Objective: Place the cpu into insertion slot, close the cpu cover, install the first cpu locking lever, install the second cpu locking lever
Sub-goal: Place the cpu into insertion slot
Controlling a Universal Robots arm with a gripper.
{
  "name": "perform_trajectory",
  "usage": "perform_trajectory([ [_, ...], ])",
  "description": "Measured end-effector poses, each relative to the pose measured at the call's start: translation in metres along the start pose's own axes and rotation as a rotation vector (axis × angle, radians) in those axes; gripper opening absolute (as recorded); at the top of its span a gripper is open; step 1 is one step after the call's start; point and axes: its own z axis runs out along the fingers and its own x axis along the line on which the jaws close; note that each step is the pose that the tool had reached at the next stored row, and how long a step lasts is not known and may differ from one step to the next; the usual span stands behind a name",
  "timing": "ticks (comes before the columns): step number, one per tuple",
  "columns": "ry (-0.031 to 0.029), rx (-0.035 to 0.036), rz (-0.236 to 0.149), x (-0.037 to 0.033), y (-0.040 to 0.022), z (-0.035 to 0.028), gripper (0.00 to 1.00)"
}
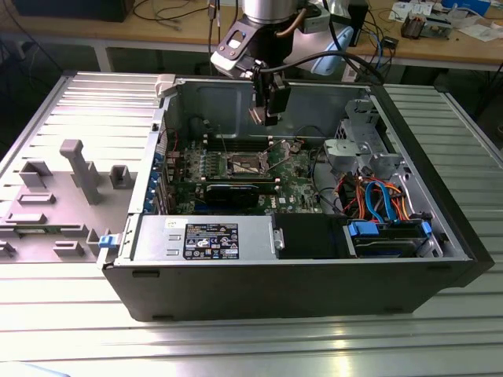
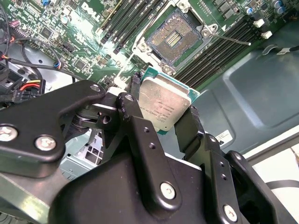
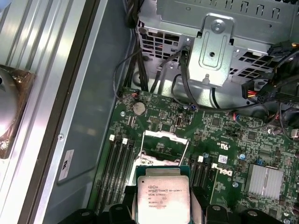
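Observation:
My gripper point(image 1: 266, 118) hangs above the motherboard inside the open computer case, shut on the cpu. In both wrist views the cpu point(image 2: 163, 105) point(image 3: 162, 198) is a flat square chip with a silvery top and green edge, pinched by its sides between the black fingers point(image 2: 133, 114). The insertion slot point(image 2: 175, 39) point(image 1: 246, 164) lies open below with bare contacts showing. The cpu cover point(image 3: 164, 135), a thin metal frame, is swung up beyond the slot. One thin wire locking lever point(image 2: 232, 40) sticks out beside the socket, unlatched.
Black memory slots point(image 2: 212, 51) flank the socket. A long black card point(image 1: 236, 191) lies in front of it. A grey drive cage point(image 1: 363, 145) and coloured cables point(image 1: 381, 200) fill the exterior view's right. The power supply point(image 1: 208, 237) sits at the front. A grey fixture block point(image 1: 78, 169) stands outside.

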Motion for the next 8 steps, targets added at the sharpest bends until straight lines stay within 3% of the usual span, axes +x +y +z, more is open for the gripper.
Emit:
perform_trajectory([
  [8, -0.0016, -0.0003, 0.017, 0.0000, 0.0000, 0.0003, 0.55],
])
